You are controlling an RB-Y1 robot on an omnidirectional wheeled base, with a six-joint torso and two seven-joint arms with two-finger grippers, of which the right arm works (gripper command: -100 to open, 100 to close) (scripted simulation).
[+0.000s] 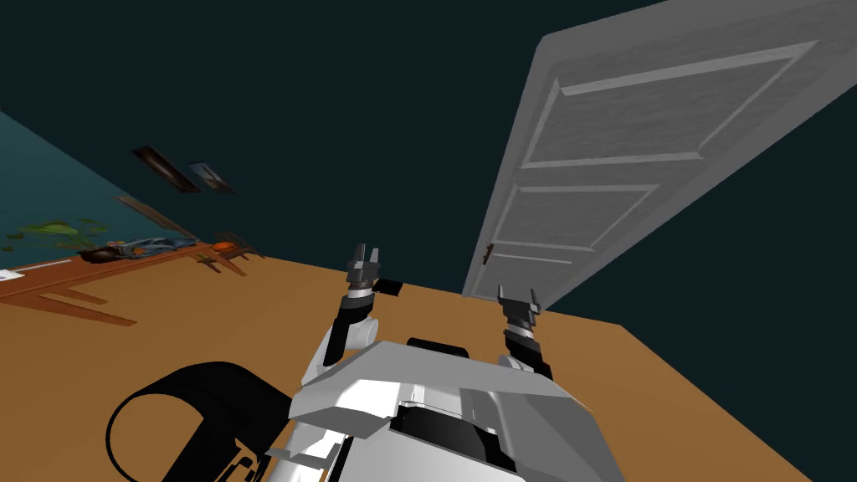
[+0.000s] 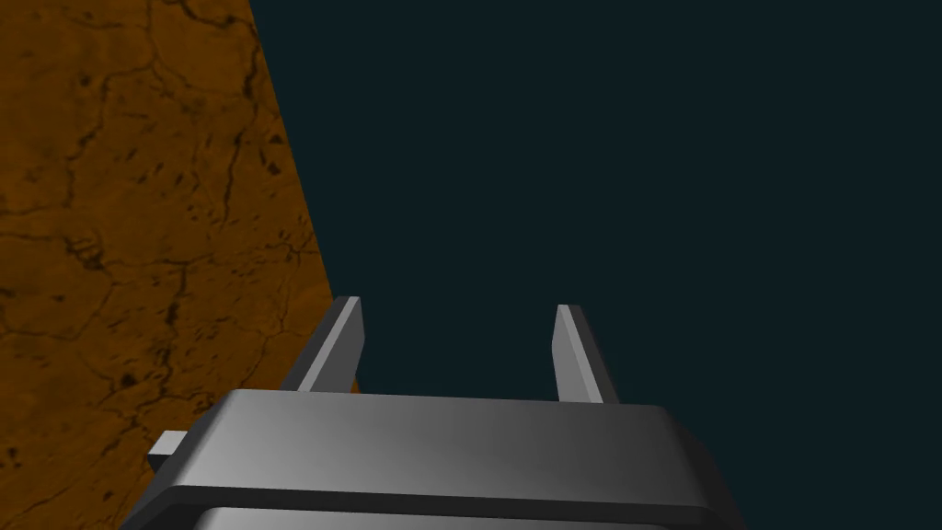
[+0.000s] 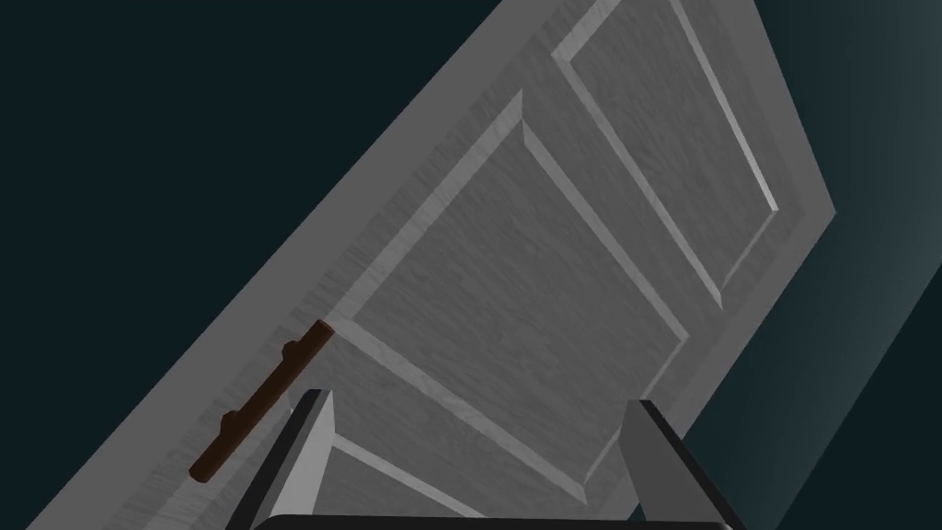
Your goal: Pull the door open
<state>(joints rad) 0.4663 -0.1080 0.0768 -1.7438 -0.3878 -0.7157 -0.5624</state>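
Right gripper (image 3: 478, 405): fingers spread wide, nothing held, pointed at the grey panelled door (image 3: 515, 276), which stood far right, set against a dark teal wall (image 1: 377, 125). Brown bar handle (image 3: 262, 400): on the door's left edge, just beside one finger and outside the gap between them. Step judged: reach toward the handle, grasp not yet made. Next move judged: carry the gripper left until the bar lay between the fingers, close on it, then draw back toward the robot. Left gripper (image 2: 460, 308): likewise spread and empty, raised left of the door. Floor (image 2: 110, 230): brown, veined. Far left: wooden table (image 1: 84, 269) bearing a plant (image 1: 59, 230), framed pictures (image 1: 167, 167) above
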